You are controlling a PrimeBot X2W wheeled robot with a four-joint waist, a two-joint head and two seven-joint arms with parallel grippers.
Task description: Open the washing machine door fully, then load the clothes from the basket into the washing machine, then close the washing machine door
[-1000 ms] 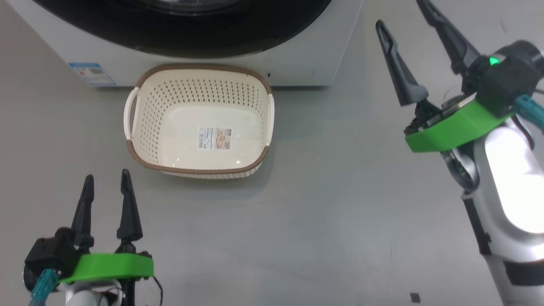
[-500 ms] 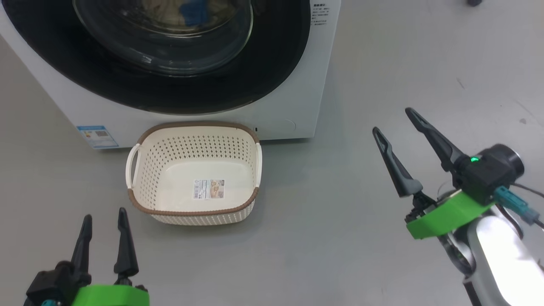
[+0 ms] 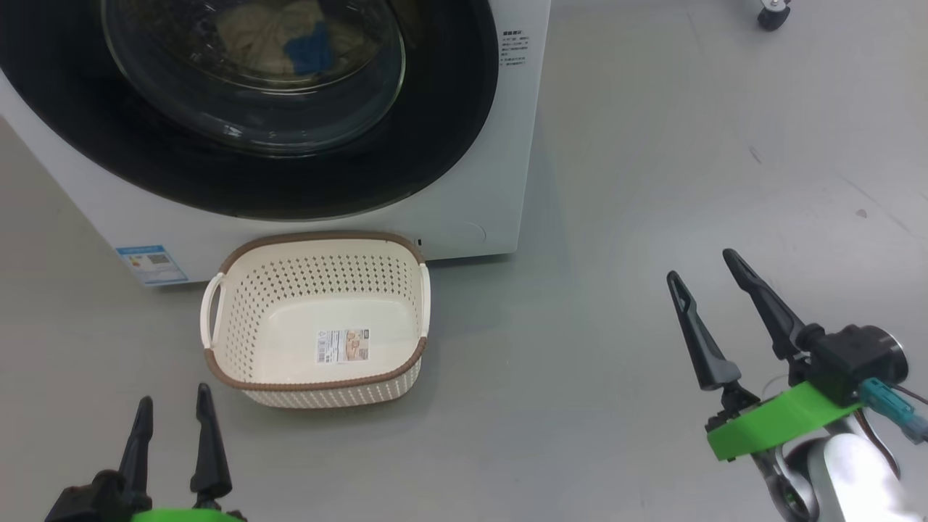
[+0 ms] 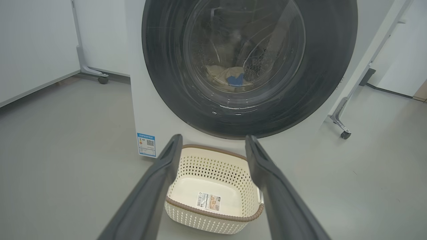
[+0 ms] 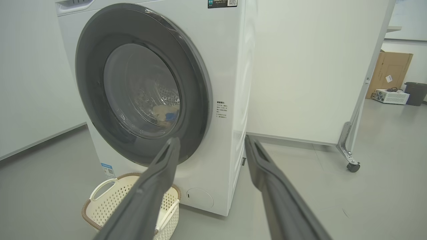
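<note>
Hovering clear of basket [image 3: 239, 319] & washing machine [image 3: 507, 159] edge, L+R jaws gape wide, nothing held.

- Left claw [image 3: 174, 394]: two long black tapered fingers, pointing up the head view, parted, empty.
- Right claw [image 3: 700, 264]: same fingers, spread just as wide, leaning left, empty, on a green plastic mount [image 3: 783, 420] above the silver forearm [image 3: 844, 471].

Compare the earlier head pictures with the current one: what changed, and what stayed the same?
The head camera tilted up, bringing more of the washing machine door and the clothes behind its glass into view. The right tool, open, drew back toward the robot. Nothing was taken or let go. The empty basket, the shut door and the open left tool stayed put.
</note>
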